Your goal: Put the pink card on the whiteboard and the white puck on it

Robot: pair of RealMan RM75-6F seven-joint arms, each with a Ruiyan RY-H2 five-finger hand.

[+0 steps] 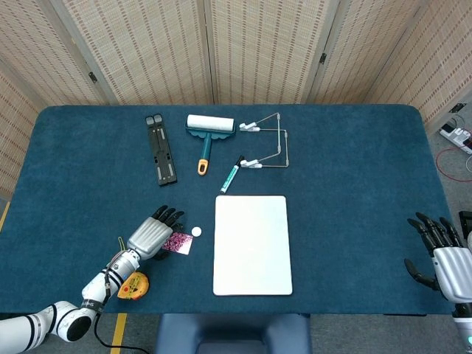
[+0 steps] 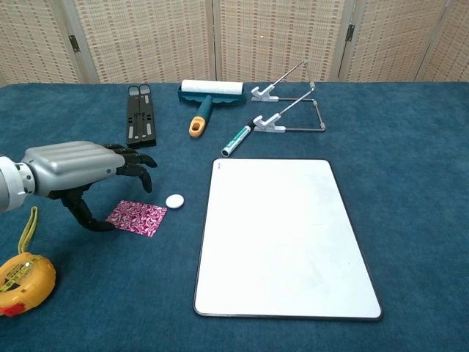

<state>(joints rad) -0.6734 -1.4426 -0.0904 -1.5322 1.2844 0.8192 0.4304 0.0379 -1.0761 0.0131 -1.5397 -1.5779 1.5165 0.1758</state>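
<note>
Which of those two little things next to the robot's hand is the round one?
The white puck. It is a small disc lying just left of the whiteboard, while the pink card beside it is flat and four-cornered, under the left hand.
</note>
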